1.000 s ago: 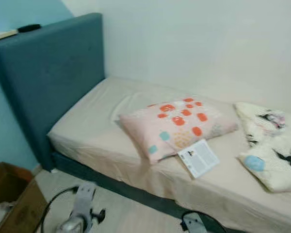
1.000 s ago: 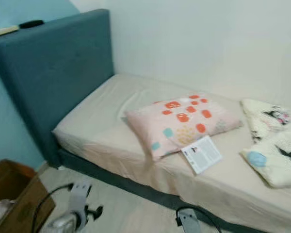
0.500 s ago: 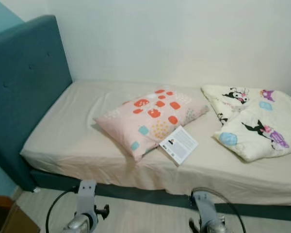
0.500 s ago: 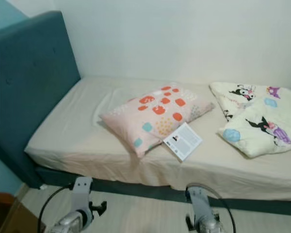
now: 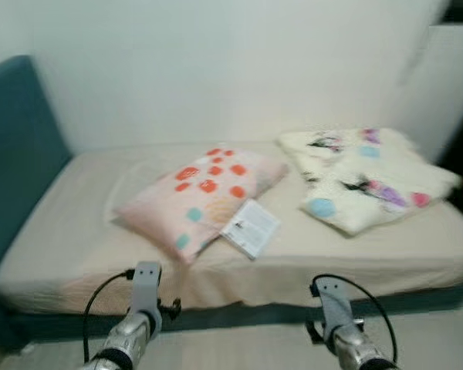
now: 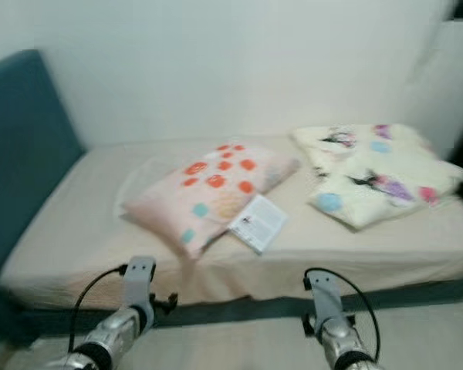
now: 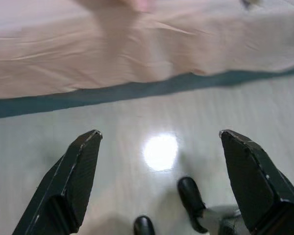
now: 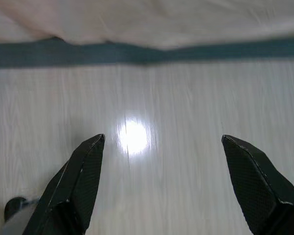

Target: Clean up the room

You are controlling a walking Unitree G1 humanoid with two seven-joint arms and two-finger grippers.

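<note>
Two grippers, left point(image 7: 159, 139) and right point(image 8: 161, 142), jaws wide over pale floor point(image 8: 186, 171), pillow point(image 5: 201, 189) on bed point(image 5: 69, 231)

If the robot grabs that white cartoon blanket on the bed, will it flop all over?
Probably yes. The blanket lies crumpled in soft folds on the bed, so it would likely sag and trail from one grip. It looks fluffy and thick, so probably light for its bulk, and unlikely to slip.

Ahead I see a bed point(image 5: 77, 254): headboard point(image 5: 19, 146) left, pillow point(image 5: 197, 193) centre, booklet point(image 5: 250, 228) against its front, blanket point(image 5: 363, 177) right.
</note>
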